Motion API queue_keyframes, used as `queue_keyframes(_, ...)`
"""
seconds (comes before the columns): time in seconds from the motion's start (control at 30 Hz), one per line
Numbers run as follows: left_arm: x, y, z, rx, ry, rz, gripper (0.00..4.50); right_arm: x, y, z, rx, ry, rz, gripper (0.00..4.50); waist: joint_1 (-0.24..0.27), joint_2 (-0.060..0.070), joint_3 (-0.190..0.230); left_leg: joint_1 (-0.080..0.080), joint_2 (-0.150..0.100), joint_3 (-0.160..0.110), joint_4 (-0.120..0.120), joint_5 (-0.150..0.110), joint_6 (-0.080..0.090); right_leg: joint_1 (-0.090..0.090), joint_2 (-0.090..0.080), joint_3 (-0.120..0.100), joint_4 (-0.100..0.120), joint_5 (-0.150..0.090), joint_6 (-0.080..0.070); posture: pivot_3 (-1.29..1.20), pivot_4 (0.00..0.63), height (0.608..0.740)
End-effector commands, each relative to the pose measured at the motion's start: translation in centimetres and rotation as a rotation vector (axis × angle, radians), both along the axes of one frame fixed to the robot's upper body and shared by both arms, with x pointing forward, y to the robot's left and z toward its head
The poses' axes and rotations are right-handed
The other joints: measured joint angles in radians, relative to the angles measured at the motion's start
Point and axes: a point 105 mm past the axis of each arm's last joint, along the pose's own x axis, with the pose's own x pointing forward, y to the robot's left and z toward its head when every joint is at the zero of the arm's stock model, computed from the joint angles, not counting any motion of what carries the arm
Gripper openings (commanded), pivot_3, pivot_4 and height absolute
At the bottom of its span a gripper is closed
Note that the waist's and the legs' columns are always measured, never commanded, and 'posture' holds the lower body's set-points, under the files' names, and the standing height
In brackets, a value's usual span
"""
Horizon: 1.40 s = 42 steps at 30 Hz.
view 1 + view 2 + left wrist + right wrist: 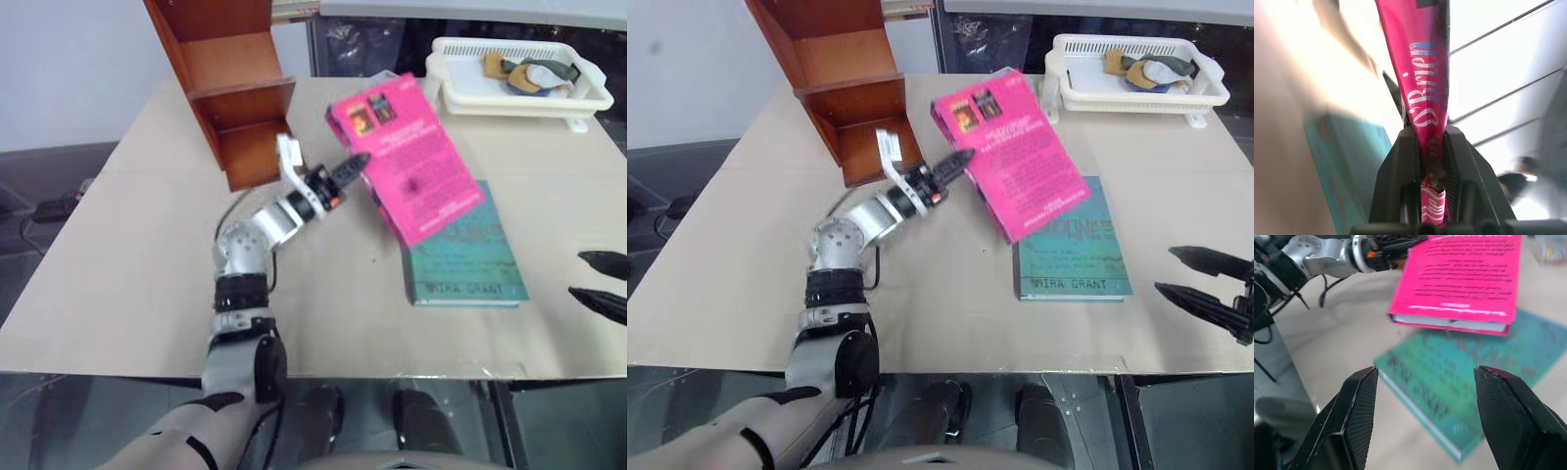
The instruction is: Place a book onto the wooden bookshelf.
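Left gripper (355, 163) pinches the spine edge of the magenta-pink book (409, 157), holding it lifted and tilted above the tan table (127, 264), with its lower end over the top of a teal-blue book (464, 257) lying flat. Just left of the lifted book stands the reddish-brown wooden bookshelf (227, 78), and a white plastic basket tray (519, 88) sits at the far right corner. Near the table's right edge, the right gripper (1203, 279) hovers with its two black fingers spread apart, holding nothing.
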Motion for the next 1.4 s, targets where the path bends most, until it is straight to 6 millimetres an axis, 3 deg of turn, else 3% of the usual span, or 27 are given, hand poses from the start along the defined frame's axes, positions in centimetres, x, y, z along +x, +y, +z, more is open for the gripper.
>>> queue_keyframes(0.03, -0.7, -0.8, 7.1, 0.179, -0.398, 0.1, 0.12, 0.7, -0.3, 0.9, 0.086, -0.05, 0.027, 3.18, 0.001, -0.003, 0.002, 0.0, 0.0, 0.0, 0.0, 0.0, 0.0, 0.0, 0.0, 0.0, 0.0, 0.0, 0.0, 0.0, 0.15, 0.74)
queue_keyframes(0.13, -1.4, -1.8, 9.9, 0.406, -0.672, 0.17, 0.12, 1.3, -0.5, 1.1, 0.126, -0.069, 0.047, 3.18, 0.001, -0.003, 0.002, -0.001, 0.0, 0.0, -0.001, 0.0, 0.0, 0.0, 0.0, 0.0, -0.003, 0.0, 0.0, 0.0, 0.15, 0.74)
queue_keyframes(0.27, -1.5, -2.4, 11.3, 0.604, -0.864, 0.241, 0.12, 2.1, -0.6, 1.6, 0.149, -0.105, 0.056, 3.18, 0.0, -0.002, 0.002, -0.001, 0.0, 0.0, -0.003, 0.002, 0.005, 0.0, 0.0, 0.0, -0.006, 0.0, 0.0, 0.0, 0.15, 0.74)
queue_keyframes(0.37, -1.6, -2.4, 12.7, 0.887, -1.086, 0.347, 0.12, 2.8, -0.5, 3.8, 0.242, -0.191, 0.092, 3.18, -0.009, -0.003, 0.003, -0.001, 0.0, 0.0, -0.004, 0.003, 0.005, 0.0, 0.001, 0.0, -0.007, 0.0, 0.0, 0.0, 0.15, 0.74)
queue_keyframes(0.53, -0.9, -1.7, 13.9, 1.08, -1.176, 0.445, 0.12, 3.4, -0.5, 4.7, 0.26, -0.217, 0.124, 3.18, -0.007, -0.003, 0.003, -0.001, 0.001, -0.001, -0.005, 0.003, 0.005, -0.001, 0.001, 0.0, -0.008, 0.0, 0.0, 0.0, 0.15, 0.74)
queue_keyframes(0.57, -0.8, -1.5, 14.1, 1.108, -1.193, 0.463, 0.12, 3.5, -0.4, 4.7, 0.251, -0.214, 0.132, 3.18, -0.006, -0.003, 0.003, -0.001, 0.0, -0.001, -0.005, 0.002, 0.005, -0.001, 0.001, 0.0, -0.008, 0.0, 0.0, 0.0, 0.0, 0.74)
queue_keyframes(0.63, -0.6, -1.0, 14.8, 1.248, -1.27, 0.508, 0.12, 3.7, 0.3, 5.2, 0.258, -0.211, 0.173, 3.18, -0.009, 0.002, -0.032, -0.005, 0.0, -0.001, -0.004, 0.003, 0.005, -0.003, 0.001, -0.001, -0.009, 0.0, 0.0, 0.0, 0.0, 0.74)
queue_keyframes(0.7, -0.5, -0.5, 15.2, 1.379, -1.33, 0.516, 0.12, 3.9, 0.6, 5.8, 0.267, -0.217, 0.193, 3.18, -0.01, 0.004, -0.037, -0.004, -0.001, 0.001, -0.002, 0.003, 0.005, -0.005, 0.0, -0.003, -0.009, 0.0, 0.0, 0.0, 0.0, 0.74)
queue_keyframes(0.83, -0.2, -0.2, 15.0, 1.61, -1.397, 0.46, 0.12, 4.4, 0.3, 6.0, 0.274, -0.214, 0.192, 3.18, -0.009, 0.005, -0.047, -0.001, -0.001, 0.001, -0.002, 0.003, 0.005, -0.001, -0.001, -0.003, -0.008, 0.001, 0.001, 0.0, 0.0, 0.74)
queue_keyframes(1.0, 0.5, 0.1, 16.0, 1.743, -1.402, 0.464, 0.12, 5.1, 0.1, 5.7, 0.277, -0.213, 0.193, 3.18, -0.009, 0.006, -0.053, 0.0, -0.001, 0.0, -0.001, 0.003, 0.005, 0.0, -0.001, -0.004, -0.007, 0.002, 0.003, 0.0, 0.0, 0.74)
queue_keyframes(1.3, 1.4, 3.6, 17.1, 2.056, -1.287, 0.479, 0.12, 5.7, -0.1, 5.7, 0.291, -0.228, 0.187, 3.18, -0.025, 0.009, -0.055, 0.0, -0.001, 0.001, -0.001, 0.003, 0.005, -0.001, 0.0, -0.002, -0.006, 0.003, 0.003, 0.0, 0.0, 0.74)
queue_keyframes(1.4, 1.5, 4.4, 16.6, 2.126, -1.245, 0.445, 0.12, 5.9, -0.2, 5.2, 0.292, -0.228, 0.181, 3.18, -0.03, 0.009, -0.056, 0.0, -0.001, 0.002, 0.0, 0.003, 0.005, -0.001, 0.0, -0.002, -0.006, 0.003, 0.003, 0.0, 0.0, 0.74)
